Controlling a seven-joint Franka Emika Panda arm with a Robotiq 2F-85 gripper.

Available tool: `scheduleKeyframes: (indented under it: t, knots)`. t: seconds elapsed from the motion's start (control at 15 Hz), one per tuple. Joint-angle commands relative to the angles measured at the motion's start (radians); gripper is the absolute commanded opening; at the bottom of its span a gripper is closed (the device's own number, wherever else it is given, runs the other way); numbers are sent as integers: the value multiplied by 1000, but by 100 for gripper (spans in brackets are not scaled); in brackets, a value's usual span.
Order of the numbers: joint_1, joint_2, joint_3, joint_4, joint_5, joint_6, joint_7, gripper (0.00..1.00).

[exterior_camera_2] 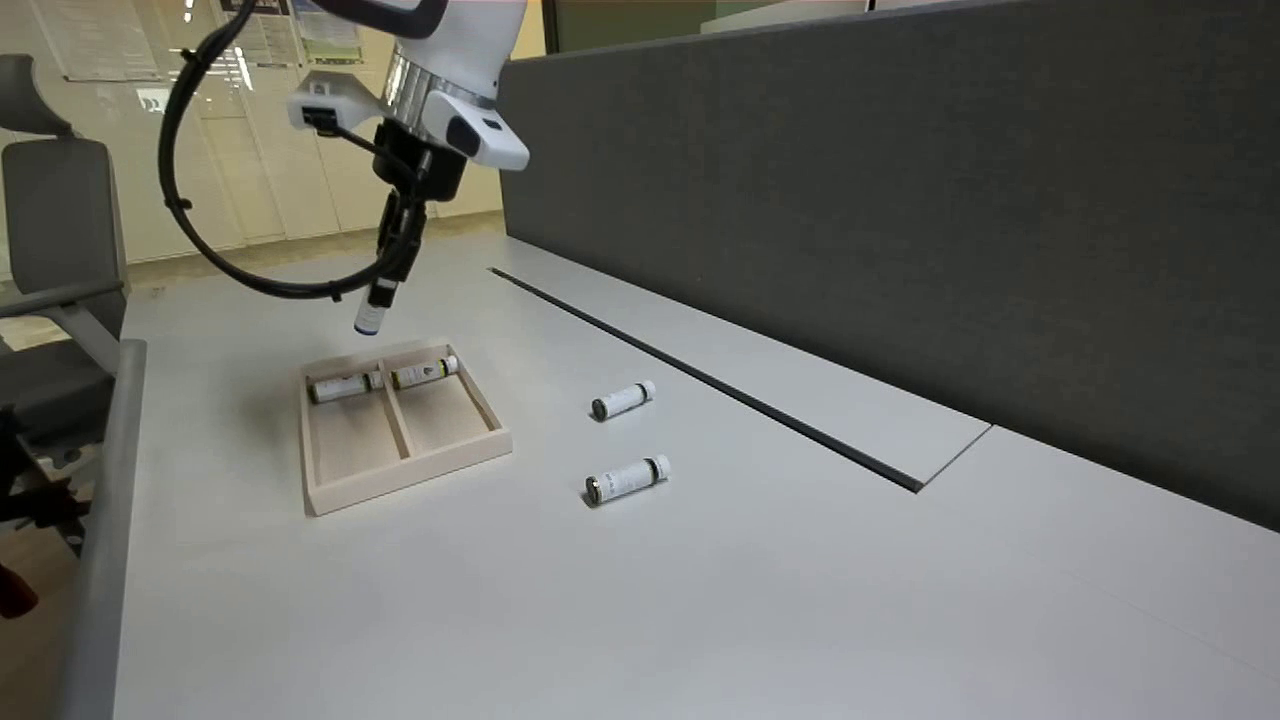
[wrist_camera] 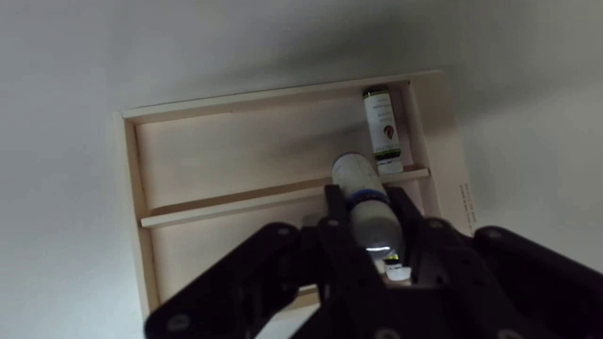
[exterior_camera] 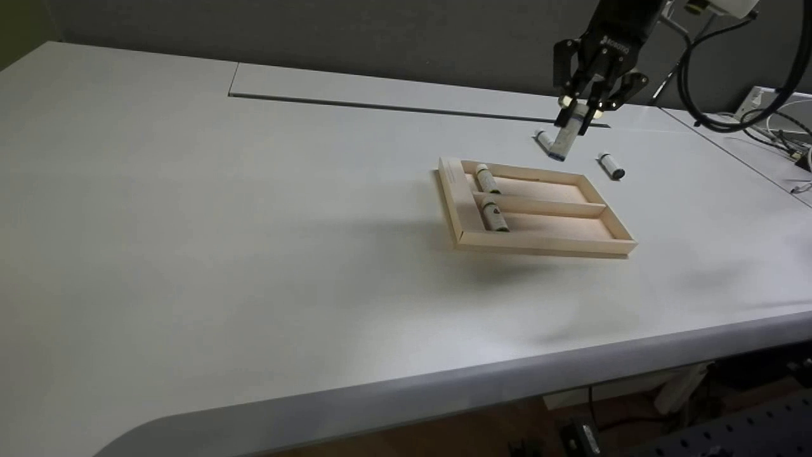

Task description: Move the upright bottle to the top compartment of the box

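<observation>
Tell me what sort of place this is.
Probably an office or an office-like lab: a grey chair with a headrest stands by a white table, a dark grey partition runs along one side of it, and what look like posted sheets hang on the far wall.

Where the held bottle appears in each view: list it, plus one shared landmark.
In an exterior view: held bottle, upper right, in the hand.
In an exterior view: held bottle, left of centre, just above mid-height.
Wrist view: held bottle, just right of and below centre.
Landmark in all three: the box.
</observation>
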Motion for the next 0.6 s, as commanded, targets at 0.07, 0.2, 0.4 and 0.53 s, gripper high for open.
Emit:
scheduleKeyframes:
  t: [0.07, 0.2, 0.4, 0.53]
  knots:
    - [26, 102, -5, 80, -41, -16, 20, 7]
    - [32, 128, -8, 91, -60, 5, 16, 7]
    - [31, 162, -7, 108, -79, 34, 10, 7]
    - [28, 183, -2, 124, -81, 38, 8, 7]
